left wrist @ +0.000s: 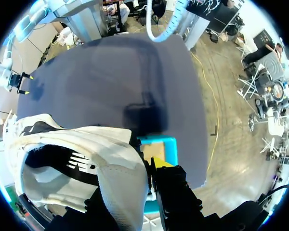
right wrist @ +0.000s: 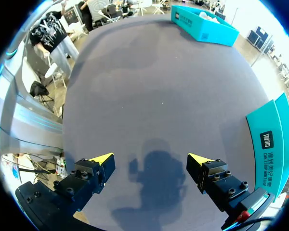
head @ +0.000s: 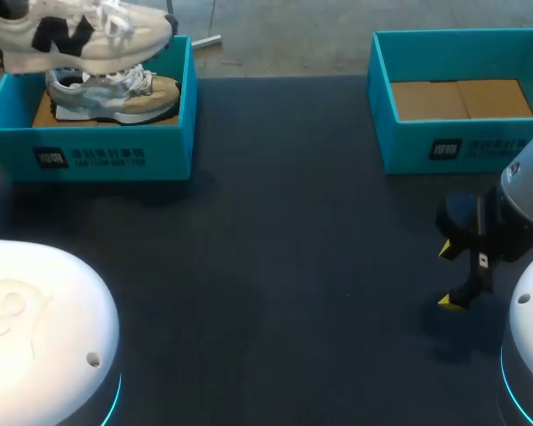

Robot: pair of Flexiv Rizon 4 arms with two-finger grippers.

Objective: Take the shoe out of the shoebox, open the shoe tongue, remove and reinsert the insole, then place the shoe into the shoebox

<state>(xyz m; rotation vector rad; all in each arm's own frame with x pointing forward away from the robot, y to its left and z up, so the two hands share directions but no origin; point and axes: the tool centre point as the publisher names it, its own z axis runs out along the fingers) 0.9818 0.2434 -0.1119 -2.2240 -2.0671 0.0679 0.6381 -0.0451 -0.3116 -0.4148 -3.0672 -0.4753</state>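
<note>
A white fabric sneaker with a black logo hangs just above the open teal cardboard shoebox at the far left of the dark worktop. It is pinched near its collar by the left gripper, whose fingers are mostly hidden under the fabric, and a grey-and-beige sneaker lies in the box beneath. The right gripper hovers over the worktop well apart, fingers spread and holding nothing. The pinch on soft fabric looks thin, so the shoe could swing, slip back onto the other sneaker, or snag its sole on the box wall.
</note>
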